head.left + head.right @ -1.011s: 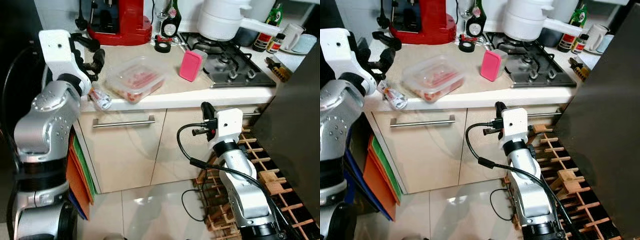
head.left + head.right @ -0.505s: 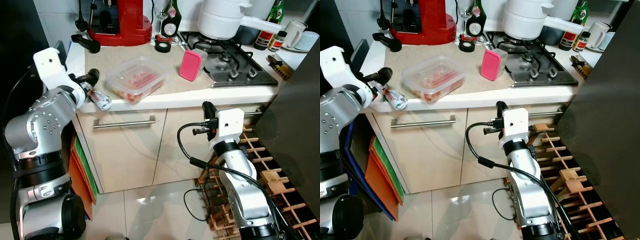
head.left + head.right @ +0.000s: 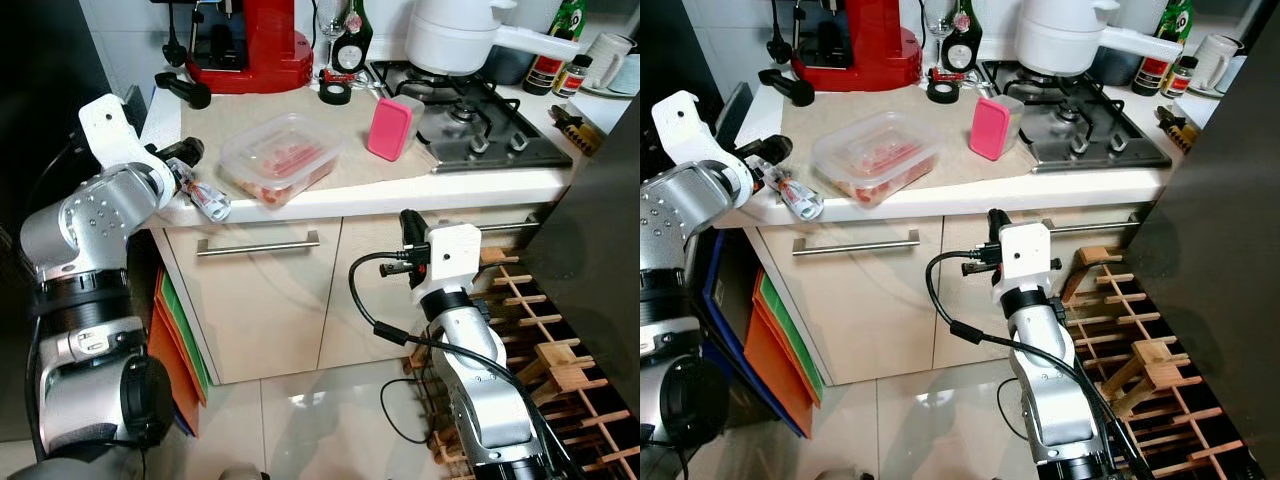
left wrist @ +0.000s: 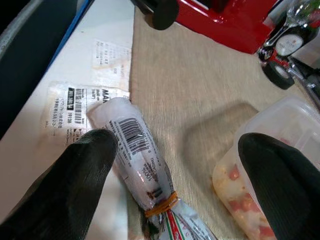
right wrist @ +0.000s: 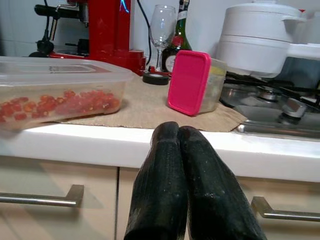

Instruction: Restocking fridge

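The left tool [image 4: 175,190] hangs over the front left corner of the kitchen surface [image 3: 470,185], its two black fingers [image 4: 82,185] spread wide on either side of a clear plastic-wrapped packet [image 4: 137,160] without gripping it. The left wrist view shows detail the head views lack: a barcode label on the packet, an orange band cinching it partway along, and paper receipts [image 4: 75,107] lying flat beneath its end. It also shows the edge of the clear lidded container [image 3: 282,160] of red pieces just beside the packet, both resting on a beige mat [image 4: 200,100]. The head views place the packet [image 3: 205,195] right at the surface's edge, above the drawer handle [image 3: 258,243], with the container towards the middle and a pink-lidded box [image 3: 390,127] standing on edge near the hob [image 3: 480,130]. The right tool [image 5: 187,185] is held low in front of the cabinet doors, fingers pressed together on nothing; its wrist view looks level across the surface edge at the container, the pink-lidded box, a wine glass [image 5: 163,32], the red coffee machine [image 5: 112,30] and a white pot [image 5: 260,35].
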Robot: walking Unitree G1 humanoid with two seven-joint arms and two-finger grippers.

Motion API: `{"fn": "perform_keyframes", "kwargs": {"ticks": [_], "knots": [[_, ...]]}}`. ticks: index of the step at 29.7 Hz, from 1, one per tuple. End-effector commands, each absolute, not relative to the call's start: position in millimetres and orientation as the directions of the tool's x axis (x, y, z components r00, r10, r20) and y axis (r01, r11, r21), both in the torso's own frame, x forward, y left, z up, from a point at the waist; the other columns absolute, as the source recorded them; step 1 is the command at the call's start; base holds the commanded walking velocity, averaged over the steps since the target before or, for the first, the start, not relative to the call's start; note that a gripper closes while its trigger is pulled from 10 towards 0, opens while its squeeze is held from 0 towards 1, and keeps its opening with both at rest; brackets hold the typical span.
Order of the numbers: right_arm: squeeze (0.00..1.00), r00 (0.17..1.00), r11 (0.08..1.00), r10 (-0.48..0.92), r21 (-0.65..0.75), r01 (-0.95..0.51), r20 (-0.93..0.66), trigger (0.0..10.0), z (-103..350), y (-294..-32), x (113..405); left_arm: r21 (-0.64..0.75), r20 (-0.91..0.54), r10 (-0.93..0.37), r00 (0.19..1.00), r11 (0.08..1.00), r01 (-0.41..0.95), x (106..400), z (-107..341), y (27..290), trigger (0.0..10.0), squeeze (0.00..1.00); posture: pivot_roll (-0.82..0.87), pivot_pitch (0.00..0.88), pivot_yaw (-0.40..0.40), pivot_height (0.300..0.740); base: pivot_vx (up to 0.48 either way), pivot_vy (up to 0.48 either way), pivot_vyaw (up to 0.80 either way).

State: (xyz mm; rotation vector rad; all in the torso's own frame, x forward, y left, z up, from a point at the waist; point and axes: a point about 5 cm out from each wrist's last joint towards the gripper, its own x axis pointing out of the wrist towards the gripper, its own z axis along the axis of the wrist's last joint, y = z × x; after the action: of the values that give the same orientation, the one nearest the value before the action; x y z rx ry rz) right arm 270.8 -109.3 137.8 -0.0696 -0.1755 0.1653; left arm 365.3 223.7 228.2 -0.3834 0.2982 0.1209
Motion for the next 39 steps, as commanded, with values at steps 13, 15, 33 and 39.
{"fn": "perform_keyframes", "kwargs": {"ticks": [13,15,33,39], "knots": [[0.00,0.978,0.988,0.139,-0.087,-0.126,0.156,10.0,137.9,-116.1,255.6,-0.343,-0.362,0.090,0.928,0.913,-0.222,381.8,217.0,229.5,10.0,0.00,0.06,0.012,0.021,0.740,0.000,0.000,0.00],[0.00,0.978,0.988,0.138,-0.088,-0.125,0.153,10.0,137.7,-116.3,255.4,-0.343,-0.366,0.087,0.927,0.913,-0.221,383.0,216.2,229.4,10.0,0.00,0.06,0.012,0.021,0.740,0.000,0.000,0.00],[0.00,0.983,0.989,0.129,-0.082,-0.119,0.132,10.0,137.8,-117.1,253.1,-0.395,-0.419,0.090,0.904,0.878,-0.271,388.5,203.4,229.0,10.0,0.00,0.04,0.034,0.017,0.740,0.000,0.000,0.00],[0.00,0.982,0.987,0.131,-0.109,-0.117,0.133,10.0,142.9,-124.1,253.5,-0.399,-0.438,0.098,0.894,0.870,-0.291,387.9,190.6,228.5,0.0,0.00,0.02,0.033,0.000,0.740,0.000,0.000,0.00]]}}
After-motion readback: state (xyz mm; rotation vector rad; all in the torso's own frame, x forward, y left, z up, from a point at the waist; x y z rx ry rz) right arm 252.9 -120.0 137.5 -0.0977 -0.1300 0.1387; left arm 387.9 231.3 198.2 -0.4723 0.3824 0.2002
